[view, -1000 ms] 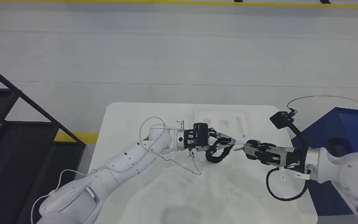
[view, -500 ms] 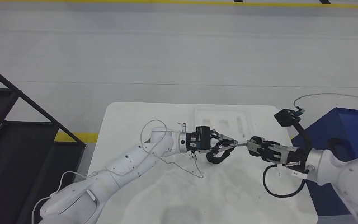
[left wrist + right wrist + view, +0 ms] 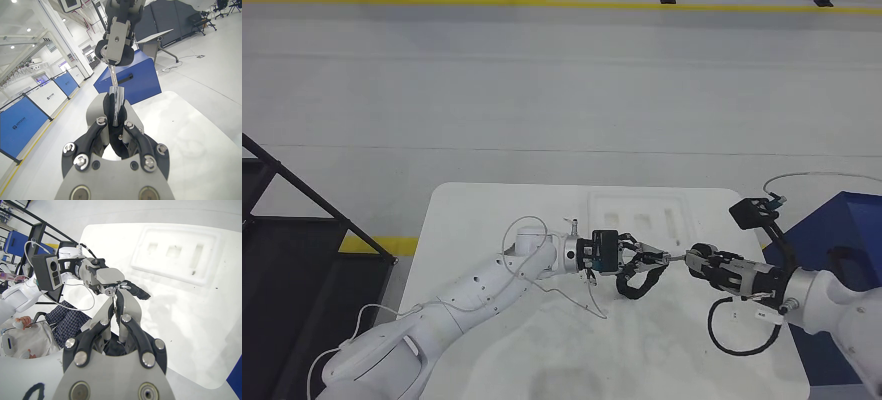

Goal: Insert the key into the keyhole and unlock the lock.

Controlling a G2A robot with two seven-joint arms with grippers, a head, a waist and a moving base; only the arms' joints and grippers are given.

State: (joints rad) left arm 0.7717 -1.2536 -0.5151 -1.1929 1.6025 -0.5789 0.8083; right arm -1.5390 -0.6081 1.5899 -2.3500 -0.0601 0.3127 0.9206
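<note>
My left gripper [image 3: 115,100] is shut on a chrome lock cylinder [image 3: 117,98], held above the table's middle [image 3: 647,252]. The lock's black cable loop [image 3: 637,283] hangs below it. My right gripper [image 3: 117,297] is shut on the flat key [image 3: 114,306] and faces the left one from the right [image 3: 684,262]. The key's blade [image 3: 113,74] points at the cylinder's end, with its tip right at the end face. In the right wrist view the keyhole [image 3: 109,292] shows uncovered, with the key's tip just beside it.
A white foam tray [image 3: 642,215] with three shallow recesses lies on the white table [image 3: 492,210] behind the grippers. A blue cabinet [image 3: 837,230] stands off the table's right edge and a black rack [image 3: 282,260] off its left.
The left gripper has carried the lock a little to the right, toward the key. The right gripper has shifted slightly, and the gap between key tip and cylinder has closed.
</note>
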